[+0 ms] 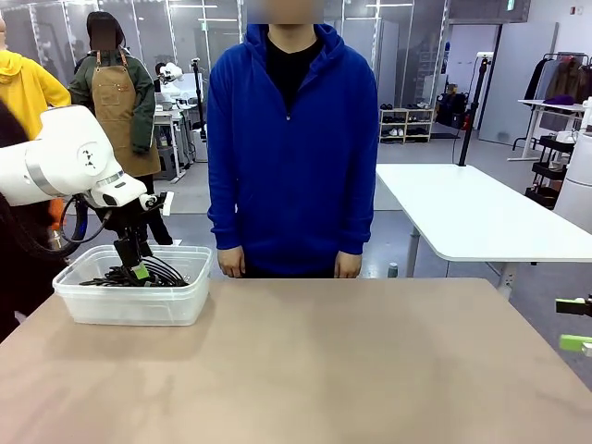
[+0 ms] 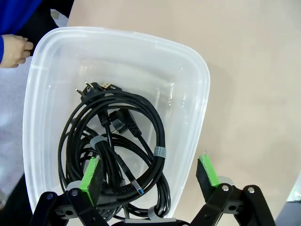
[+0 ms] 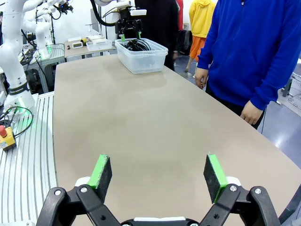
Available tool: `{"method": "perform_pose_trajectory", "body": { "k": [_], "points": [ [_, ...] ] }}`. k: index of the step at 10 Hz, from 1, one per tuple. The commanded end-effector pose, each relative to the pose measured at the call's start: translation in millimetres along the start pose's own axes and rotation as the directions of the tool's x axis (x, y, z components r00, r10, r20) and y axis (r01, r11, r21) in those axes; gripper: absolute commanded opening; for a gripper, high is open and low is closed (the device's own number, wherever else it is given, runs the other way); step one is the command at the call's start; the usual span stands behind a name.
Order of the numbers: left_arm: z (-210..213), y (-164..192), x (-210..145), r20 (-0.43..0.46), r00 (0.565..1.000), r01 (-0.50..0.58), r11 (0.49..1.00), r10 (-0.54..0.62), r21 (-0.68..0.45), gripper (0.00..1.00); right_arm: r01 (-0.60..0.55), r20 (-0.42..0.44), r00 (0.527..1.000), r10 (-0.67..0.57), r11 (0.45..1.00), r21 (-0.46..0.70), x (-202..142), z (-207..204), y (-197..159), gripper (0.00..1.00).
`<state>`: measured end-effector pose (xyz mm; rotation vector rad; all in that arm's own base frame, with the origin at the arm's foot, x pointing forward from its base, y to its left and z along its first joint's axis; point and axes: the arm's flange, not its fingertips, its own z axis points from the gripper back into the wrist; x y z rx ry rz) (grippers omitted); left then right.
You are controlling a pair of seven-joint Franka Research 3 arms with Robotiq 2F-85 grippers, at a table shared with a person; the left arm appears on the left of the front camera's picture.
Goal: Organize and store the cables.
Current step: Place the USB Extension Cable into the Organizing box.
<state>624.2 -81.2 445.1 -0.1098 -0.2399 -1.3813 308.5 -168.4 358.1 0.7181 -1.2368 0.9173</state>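
Cables (image 2: 113, 150) in clear tub (image 2: 188, 66), no readable labels.

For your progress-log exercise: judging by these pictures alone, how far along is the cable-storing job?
Done: the coiled black cables lie inside the clear plastic bin at the table's left end. In hand: nothing; the left claw hangs open above the bin, and the right claw is open above bare tabletop. Left: no loose cables lie on the table, so little seems to remain.

The bin's (image 1: 129, 301) wall is blurring the cables (image 1: 139, 275); the picture's edge is cutting off the right gripper (image 1: 575, 324).
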Motion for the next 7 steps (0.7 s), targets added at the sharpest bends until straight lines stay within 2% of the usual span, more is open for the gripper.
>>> {"method": "perform_pose_trajectory", "body": {
  "k": [1,7],
  "points": [
    [1.3,0.8,-0.4,0.002,1.0,0.002,1.0,-0.002,0.005,1.0,0.007,0.005,1.0,-0.007,1.0,0.004,3.2,0.7,0.8,1.0],
    [1.3,0.8,-0.4,0.002,1.0,0.002,1.0,-0.002,0.005,1.0,0.007,0.005,1.0,-0.007,1.0,0.004,3.2,0.7,0.8,1.0]
  ]
}}
